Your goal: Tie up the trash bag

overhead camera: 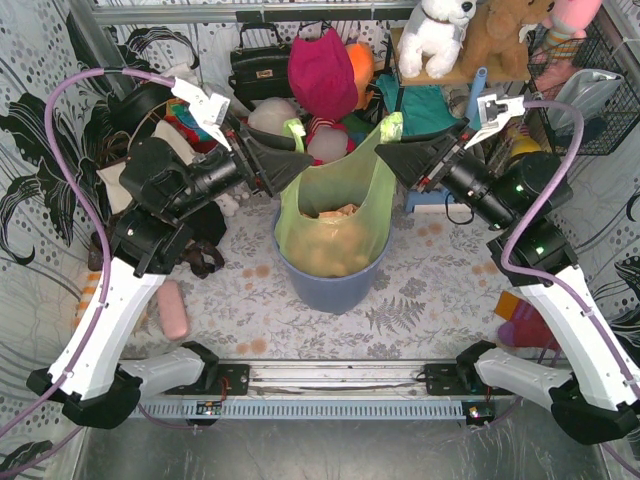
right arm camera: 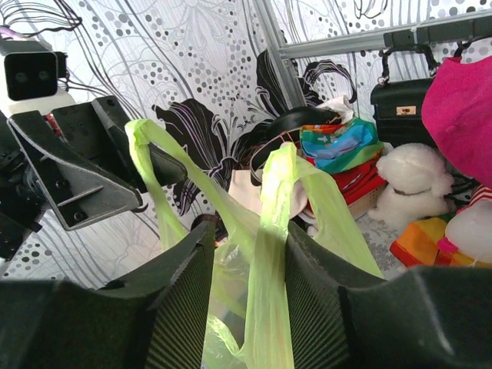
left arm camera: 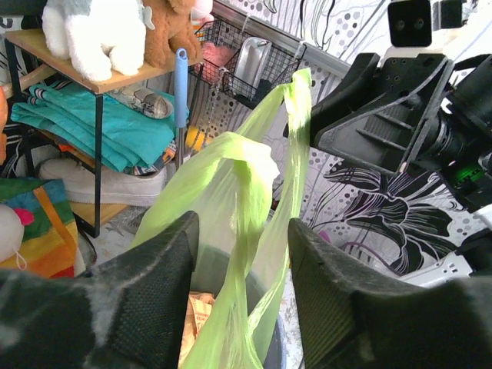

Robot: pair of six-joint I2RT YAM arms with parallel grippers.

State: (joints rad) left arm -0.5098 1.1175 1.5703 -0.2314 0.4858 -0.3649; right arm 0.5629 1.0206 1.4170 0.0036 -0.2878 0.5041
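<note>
Top external view: the trash bag (overhead camera: 335,225) sits in the blue-grey bin (overhead camera: 330,290) on the floral tablecloth (overhead camera: 430,290). The bin's wall hides the bag's lower half, and tan scraps (overhead camera: 335,213) show plainly in the open mouth and dimly through the plastic. The bag's two handles stand raised and spread. The left gripper (overhead camera: 298,160) meets the left handle (overhead camera: 293,135) and the right gripper (overhead camera: 385,155) meets the right handle (overhead camera: 392,128). From above, each black finger housing covers the spot where the plastic is met.

In the left wrist view the twisted handle rises between the two fingers (left arm camera: 154,284), which stand a little apart with slivers of background beside the plastic. Whether they pinch it cannot be told. The handle's top flops over, and the bag's body is cut off at the lower edge.

In the right wrist view the fingers (right arm camera: 323,307) sit close on the other handle, closing on it, and the bunched strip fills the narrow gap between them. The frame cuts off the strip below. Across the bag, the left gripper appears side-on with green plastic looped at its tip, but the contact is too blurred to read.
</note>
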